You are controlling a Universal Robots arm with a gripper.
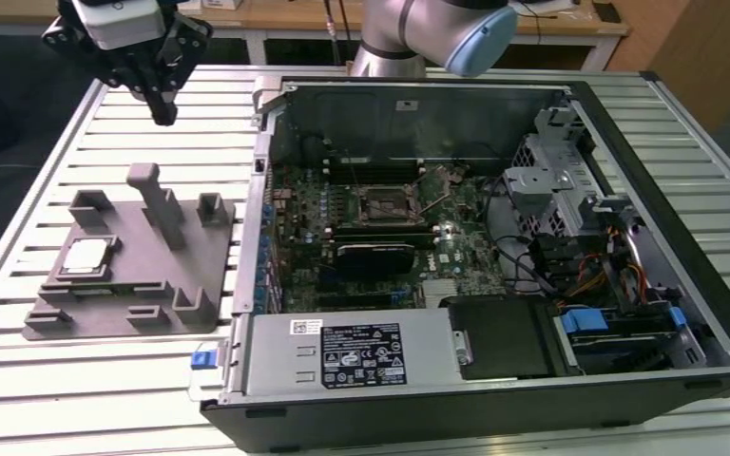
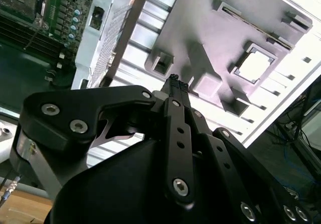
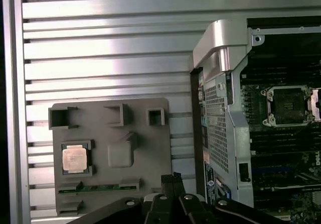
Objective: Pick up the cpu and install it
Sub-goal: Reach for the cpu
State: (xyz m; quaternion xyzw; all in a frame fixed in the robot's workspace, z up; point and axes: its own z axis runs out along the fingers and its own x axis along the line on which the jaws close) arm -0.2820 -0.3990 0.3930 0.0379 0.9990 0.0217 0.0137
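The cpu (image 1: 86,256) (image 3: 75,158) (image 2: 254,66), a small square chip with a shiny metal top, lies flat in a recess of the grey fixture block (image 1: 137,285) (image 3: 145,143) on the slatted table. High above the table, my gripper (image 1: 163,116) (image 2: 174,81) (image 3: 173,176) hangs beyond the fixture's far end, well apart from the cpu. Its fingers are shut together with nothing between them. The black-framed motherboard socket (image 1: 384,201) (image 3: 291,106) sits open inside the computer case (image 1: 254,285).
The open computer case takes up the exterior view's right half, with a drive cage (image 1: 555,180), cables and a power supply (image 1: 353,353) inside. Upright posts (image 1: 163,204) rise from the fixture block. Bare slatted table (image 1: 111,389) surrounds the fixture.
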